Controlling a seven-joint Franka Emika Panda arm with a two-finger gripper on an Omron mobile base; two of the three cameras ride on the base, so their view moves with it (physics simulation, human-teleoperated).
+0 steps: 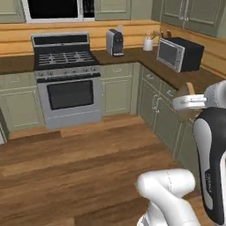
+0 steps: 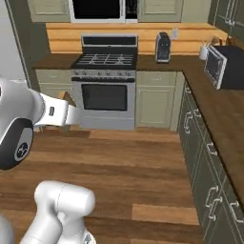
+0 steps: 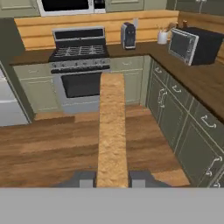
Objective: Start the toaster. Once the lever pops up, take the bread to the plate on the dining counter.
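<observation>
Hand view looks straight along the bread [image 3: 112, 131], a tan slice seen edge-on, standing between the two dark fingertips [image 3: 84, 178] and reaching up the middle of the picture; the gripper [image 3: 112, 179] is clenched on the slice, one finger pressed against each face. Beyond the bread stands the stove [image 3: 81, 65], silver with a black oven window, and it serves as the landmark for everything else. Right of the stove, on the dark counter [image 3: 188, 78], sits a small grey coffee machine [image 3: 127, 35], and farther right, around the corner of the counter, a black and silver toaster oven [image 3: 192, 46] with a white utensil cup [image 3: 162, 37] beside it. Below the counter run green cabinets [image 3: 183, 127] with light handles, and in front of the stove spreads the wood floor [image 3: 57, 148]. From the left base view the bread [image 1: 190, 89] shows as a small tan piece above the white hand, well right of the stove [image 1: 66, 79] and over the counter's edge, though the arm hides most of it, so it is probably upright. From the right base view a tan corner of bread [image 2: 64, 96] peeks at the end of the hand, just left of the stove [image 2: 107, 86].
</observation>
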